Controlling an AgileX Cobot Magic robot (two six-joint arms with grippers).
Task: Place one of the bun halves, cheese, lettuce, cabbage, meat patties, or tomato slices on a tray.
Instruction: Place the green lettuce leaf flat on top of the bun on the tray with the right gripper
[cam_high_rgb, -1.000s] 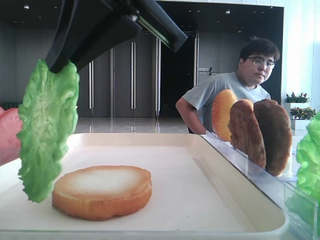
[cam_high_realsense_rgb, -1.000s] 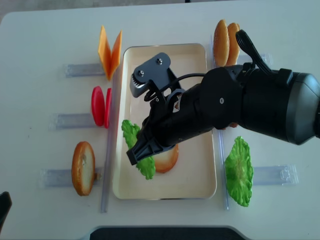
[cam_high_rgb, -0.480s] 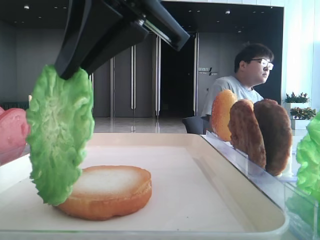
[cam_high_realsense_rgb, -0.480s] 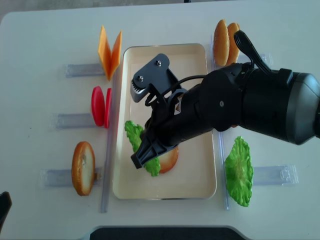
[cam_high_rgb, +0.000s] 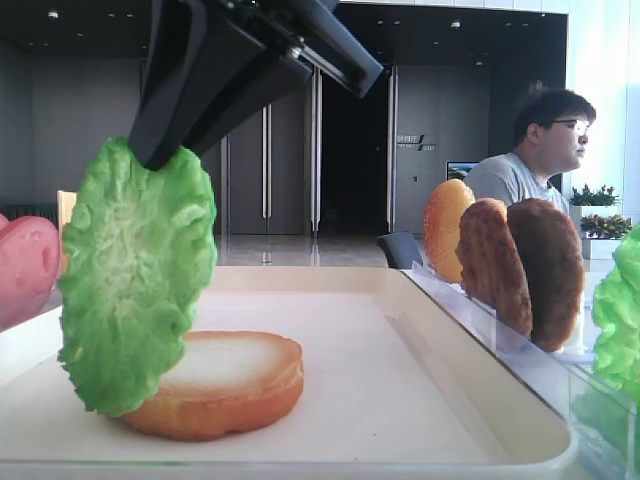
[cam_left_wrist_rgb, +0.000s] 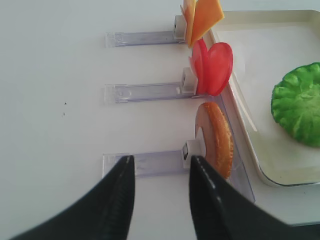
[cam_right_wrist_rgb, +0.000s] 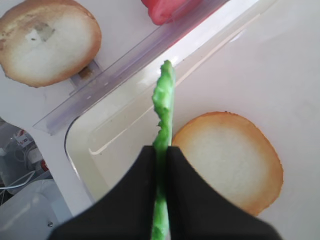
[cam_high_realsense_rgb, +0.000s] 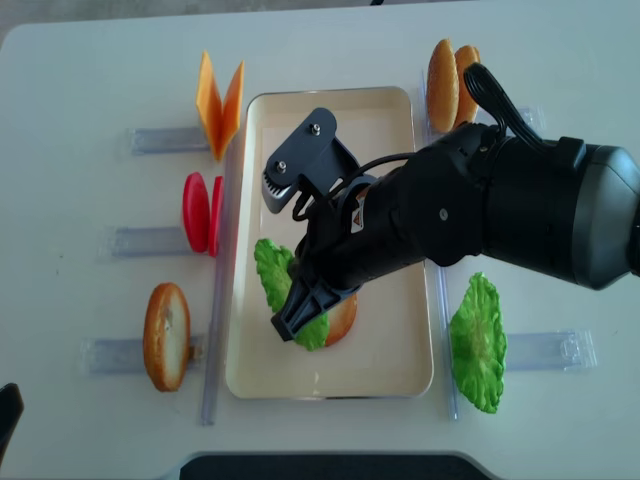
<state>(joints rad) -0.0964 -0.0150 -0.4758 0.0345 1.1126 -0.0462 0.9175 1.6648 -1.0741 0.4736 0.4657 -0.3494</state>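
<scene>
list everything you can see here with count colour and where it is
cream-white rectangular tray: 1, table centre
flat pale-faced bun half: 1, golden-brown, lying in the tray
ruffled green lettuce leaf: 1, held on edge over the bun half
second lettuce leaf: 1, green, rack right of tray
orange cheese slices: 2, rack left of tray
red tomato slices: 2, middle left rack
bun half on edge: 1, near left rack
brown meat patties: 2, middle right rack
domed bun tops: 2, orange-tan, far right rack
seated person: 1, background
right tool: black, shut on lettuce
left tool: black, open, over near left rack
</scene>
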